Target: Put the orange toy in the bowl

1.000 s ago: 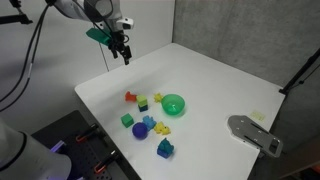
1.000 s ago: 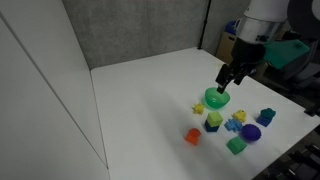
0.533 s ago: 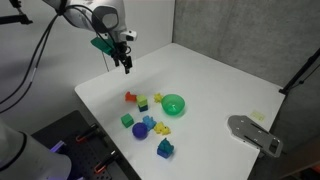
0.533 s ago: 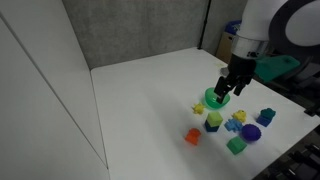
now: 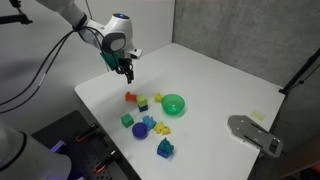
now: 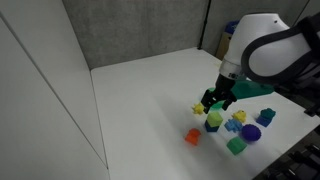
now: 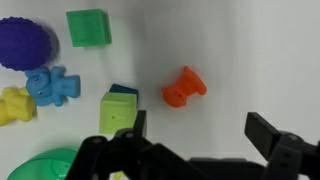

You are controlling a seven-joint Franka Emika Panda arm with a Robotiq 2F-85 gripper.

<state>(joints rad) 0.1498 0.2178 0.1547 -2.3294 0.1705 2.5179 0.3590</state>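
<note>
bowl (image 7: pixel 38 166) cut by wrist view's edge, ball (image 7: pixel 25 42) clipped too

The arm (image 5: pixel 72 12) wore smooth white rounded shells, with dark bands at its joints. A teal-green block (image 5: pixel 108 57) sat at the wrist, above a black gripper (image 5: pixel 128 72) with blocky, matte black fingers (image 7: pixel 268 135).

Small orange-red blocky plastic toy (image 7: pixel 184 87) (image 5: pixel 130 97), lying flat, outside and apart from small round bright green plastic bowl (image 5: pixel 174 104), upright, mouth up.
</note>
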